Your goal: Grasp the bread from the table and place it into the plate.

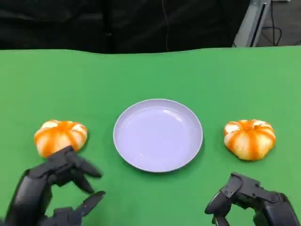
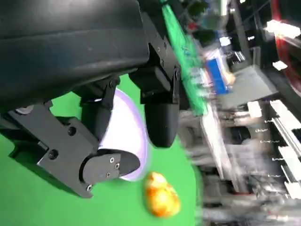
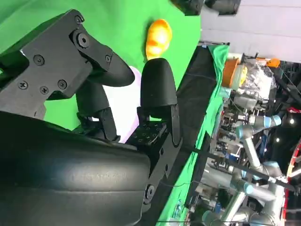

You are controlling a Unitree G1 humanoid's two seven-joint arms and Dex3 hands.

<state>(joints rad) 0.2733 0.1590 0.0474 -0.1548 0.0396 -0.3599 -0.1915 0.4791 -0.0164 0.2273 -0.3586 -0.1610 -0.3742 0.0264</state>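
Two round orange-and-white breads lie on the green table. The left bread (image 1: pixel 60 136) is just beyond my left hand (image 1: pixel 54 186), whose fingers are barely spread and hold nothing. To the right of the plate lies the other bread (image 1: pixel 249 138), ahead of my right hand (image 1: pixel 249 200), which also holds nothing. The pale lavender plate (image 1: pixel 158 136) sits between the breads, with nothing in it. In the left wrist view, past my left hand (image 2: pixel 89 80), I see the plate (image 2: pixel 130 123) and the right bread (image 2: pixel 161 194). Beyond my right hand (image 3: pixel 89 122) in the right wrist view are the plate (image 3: pixel 125 101) and the left bread (image 3: pixel 158 36).
The green table (image 1: pixel 150 75) ends at a far edge against a dark backdrop. A metal frame leg (image 1: pixel 249 21) stands behind the far right corner. The wrist views show lab shelves and another robot arm (image 3: pixel 254 155) off the table.
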